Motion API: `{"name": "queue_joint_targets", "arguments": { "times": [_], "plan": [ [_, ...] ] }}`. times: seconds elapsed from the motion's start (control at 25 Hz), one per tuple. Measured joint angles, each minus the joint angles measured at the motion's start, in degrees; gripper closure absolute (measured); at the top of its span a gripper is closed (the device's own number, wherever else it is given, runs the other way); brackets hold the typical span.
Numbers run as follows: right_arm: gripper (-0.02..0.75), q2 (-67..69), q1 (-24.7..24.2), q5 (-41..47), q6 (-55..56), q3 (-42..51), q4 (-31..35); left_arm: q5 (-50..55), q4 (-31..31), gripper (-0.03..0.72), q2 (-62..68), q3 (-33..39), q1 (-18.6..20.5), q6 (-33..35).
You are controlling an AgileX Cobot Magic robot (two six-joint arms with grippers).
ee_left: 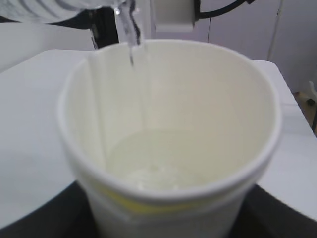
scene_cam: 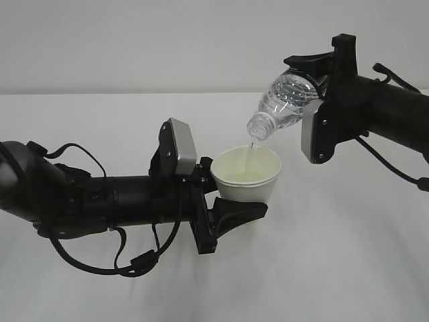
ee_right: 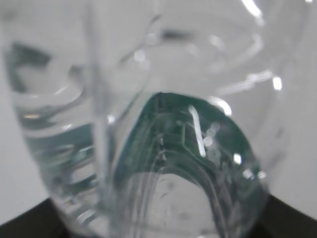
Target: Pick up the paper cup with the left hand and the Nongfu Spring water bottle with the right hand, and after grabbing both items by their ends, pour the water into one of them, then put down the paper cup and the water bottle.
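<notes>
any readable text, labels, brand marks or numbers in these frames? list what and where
None readable.
Water bottle: the dark green label shows through the plastic in the right wrist view, but any lettering is blurred and distorted; in the exterior view the label is mostly hidden by the right gripper.
Paper cup: plain off-white, no print visible; only a yellowish band under the rim in the left wrist view.
Arms and wrist blocks: no markings legible.

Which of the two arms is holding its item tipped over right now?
The right hand: its water bottle slants mouth-down, pouring water. The left hand holds the paper cup upright.
</notes>
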Motion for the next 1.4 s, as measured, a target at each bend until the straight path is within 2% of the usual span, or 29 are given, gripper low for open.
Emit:
{"name": "queue_joint_targets", "arguments": {
  "times": [1.4],
  "plan": [
    [0.291, 0.00, 0.00, 0.00, -0.94, -0.75, -0.31, 0.10, -0.61, 0.257, 0.00, 0.00, 0.00, -0.02]
  ]
}}
